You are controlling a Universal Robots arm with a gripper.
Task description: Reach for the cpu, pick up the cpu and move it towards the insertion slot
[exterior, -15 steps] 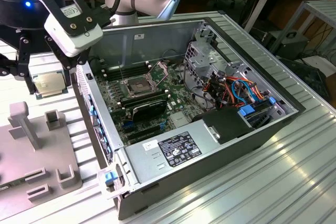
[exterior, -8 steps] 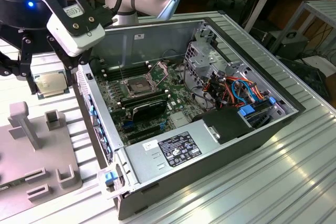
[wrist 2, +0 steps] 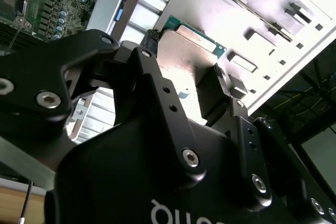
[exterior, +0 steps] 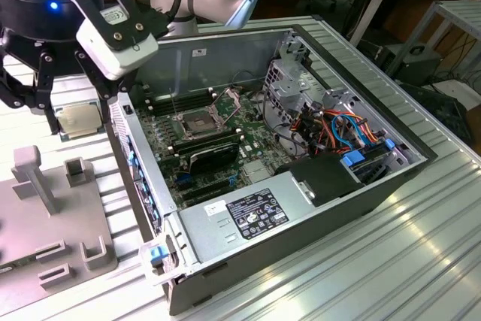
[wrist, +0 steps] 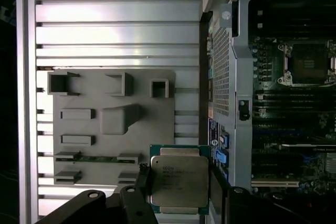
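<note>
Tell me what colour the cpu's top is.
Dull silver-grey metal with a green edge, clearest in the first wrist view: cpu.

The bench [exterior: 421, 261] is a ribbed aluminium surface of long parallel slats. An open computer case [exterior: 301, 208] lies on it at the centre of the exterior view, its motherboard facing up. At about 9 o'clock from the case, a flat grey fixture plate [exterior: 45, 253] rests on the slats, carrying raised blocks and brackets. At about 12 o'clock from that plate sits a small grey holder [exterior: 79, 122], close beside the case wall.
</note>
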